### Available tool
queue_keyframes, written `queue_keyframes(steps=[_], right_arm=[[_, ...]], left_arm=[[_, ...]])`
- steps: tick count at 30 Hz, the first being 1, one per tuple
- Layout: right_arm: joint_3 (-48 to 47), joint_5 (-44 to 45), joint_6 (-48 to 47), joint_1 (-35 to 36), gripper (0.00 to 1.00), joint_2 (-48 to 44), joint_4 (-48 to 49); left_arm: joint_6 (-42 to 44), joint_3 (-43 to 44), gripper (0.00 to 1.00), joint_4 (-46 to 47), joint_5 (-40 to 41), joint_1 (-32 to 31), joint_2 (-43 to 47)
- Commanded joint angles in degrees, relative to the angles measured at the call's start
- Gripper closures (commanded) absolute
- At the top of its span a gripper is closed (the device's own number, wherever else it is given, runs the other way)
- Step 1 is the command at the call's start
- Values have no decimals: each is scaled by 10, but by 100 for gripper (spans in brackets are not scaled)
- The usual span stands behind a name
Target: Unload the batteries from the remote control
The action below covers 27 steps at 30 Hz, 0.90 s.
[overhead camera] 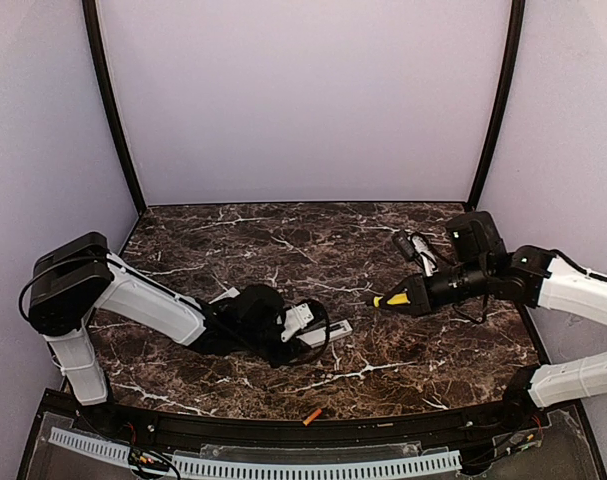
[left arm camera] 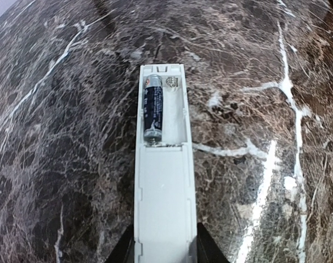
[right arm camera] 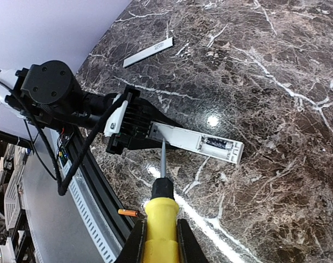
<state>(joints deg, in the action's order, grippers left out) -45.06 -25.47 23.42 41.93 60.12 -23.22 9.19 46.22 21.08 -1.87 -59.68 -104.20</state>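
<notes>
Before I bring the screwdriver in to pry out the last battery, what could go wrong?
The left end effector grips the remote control at one end only; prying the remaining battery with the screwdriver may lever it loose. The loose battery lies at the near edge of the table; another could roll off.

The table (left arm camera: 56, 137) looks like polished dark brown marble with white veins, glossy enough to throw back a lamp's glare. The remote control (left arm camera: 162, 186) is smooth, matt white plastic. In its open bay the battery (left arm camera: 153, 107) has a shiny dark wrap and a bare metal end, beside a bright metal spring (left arm camera: 172, 82). The screwdriver (right arm camera: 161, 219) has a glossy yellow plastic handle and a thin grey metal shaft.
</notes>
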Motion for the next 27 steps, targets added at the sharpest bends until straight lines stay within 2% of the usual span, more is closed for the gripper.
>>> queue_keyframes(steps=[1,10,13,16,22,24,25,26,27], right_arm=[[4,52,15,-4,100,-15,12],[32,77,39,-4,100,-21,40],[37,83,43,-4,100,-19,47],[39,84,48,-4,100,-17,50],[42,82,53,-4,100,-14,50],[43,87,53,-4,100,-16,49],[44,88,53,-4,100,-16,48],[44,90,53,-4,100,-16,49],[45,91,53,-4,100,-15,49]], left_arm=[[-113,19,95,-94,52,0,35],[-286,31,90,-185,126,-22,39],[-347,33,85,-191,127,-31,33],[-372,39,79,-199,131,-42,14],[-388,49,59,-207,131,-47,-1],[-387,50,44,-219,131,-47,3],[-384,49,40,-221,127,-47,5],[-382,49,30,-222,125,-47,10],[-374,49,25,-223,123,-47,13]])
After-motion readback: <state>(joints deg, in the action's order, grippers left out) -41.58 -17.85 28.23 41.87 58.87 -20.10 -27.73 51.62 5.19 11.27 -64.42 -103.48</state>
